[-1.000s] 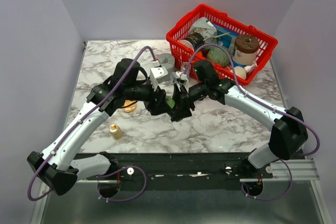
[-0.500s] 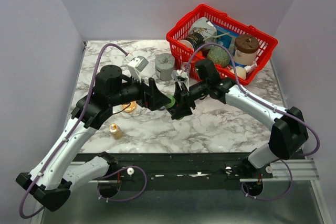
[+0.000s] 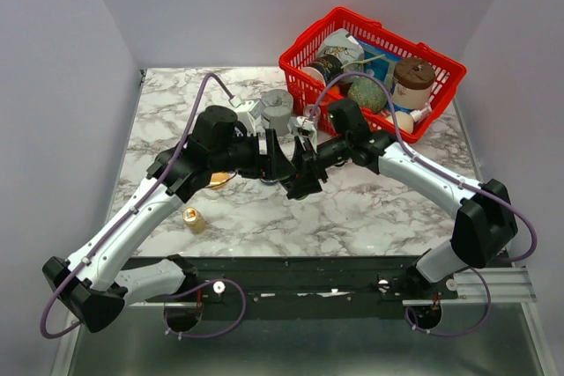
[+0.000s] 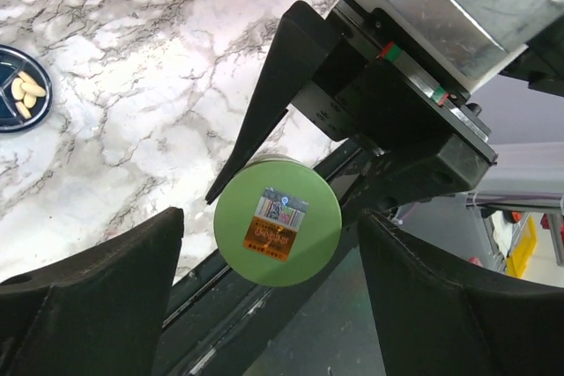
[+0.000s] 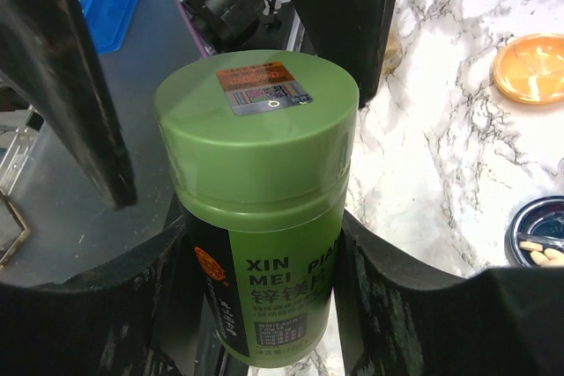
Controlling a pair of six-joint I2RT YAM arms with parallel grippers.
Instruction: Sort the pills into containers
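My right gripper (image 5: pixel 264 305) is shut on a green pill bottle (image 5: pixel 264 217) with its green lid (image 4: pixel 278 231) on, and holds it off the table. My left gripper (image 4: pixel 269 222) is open, with its fingers on either side of the lid and apart from it. In the top view the two grippers, left (image 3: pixel 280 163) and right (image 3: pixel 300 184), meet at mid-table. The orange dish (image 5: pixel 533 68) looks empty. The dark blue dish (image 4: pixel 18 90) holds several pale pills (image 4: pixel 26 92). It also shows in the right wrist view (image 5: pixel 538 235), and my left gripper hides all but a bit of its rim in the top view.
A red wire basket (image 3: pixel 445 68) full of jars stands at the back right. A grey notched round block (image 3: pixel 276 110) sits behind the grippers. The orange dish (image 3: pixel 218 180) peeks out under my left arm. A small gold object (image 3: pixel 192 217) lies near the front left.
My left gripper drew back to the left from the bottle, then came back and now straddles the lid. My right gripper has kept hold of the bottle in nearly the same place.
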